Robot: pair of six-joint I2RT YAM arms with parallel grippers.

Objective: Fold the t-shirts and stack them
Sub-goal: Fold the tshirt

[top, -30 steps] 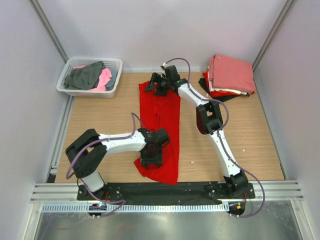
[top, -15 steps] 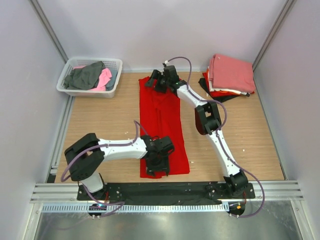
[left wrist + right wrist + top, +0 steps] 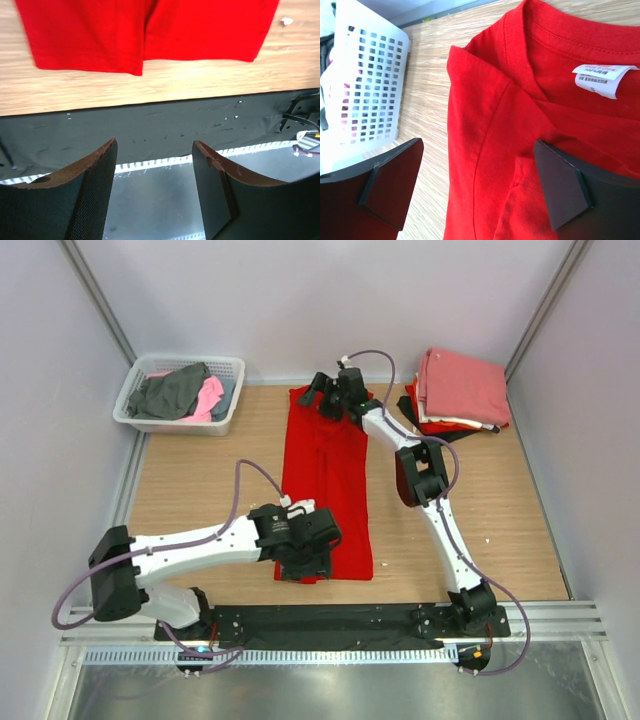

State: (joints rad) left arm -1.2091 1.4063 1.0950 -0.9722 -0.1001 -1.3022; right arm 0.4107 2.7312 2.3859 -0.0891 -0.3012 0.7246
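A bright red t-shirt lies stretched out in a long strip down the middle of the table, sides folded in. My left gripper is open and empty at its near hem, fingers short of the table's front edge. My right gripper is open and empty over the collar end, where a white neck label shows on the red cloth. Folded salmon-pink, red and black tees are stacked at the far right.
A white lattice basket at the far left holds grey and pink tees; it also shows in the right wrist view. A black strip and a metal rail run along the table's front edge.
Both grippers have let go of the red t-shirt, which now lies flat and straighter. The left arm has swung out to the left and the left gripper moved up.
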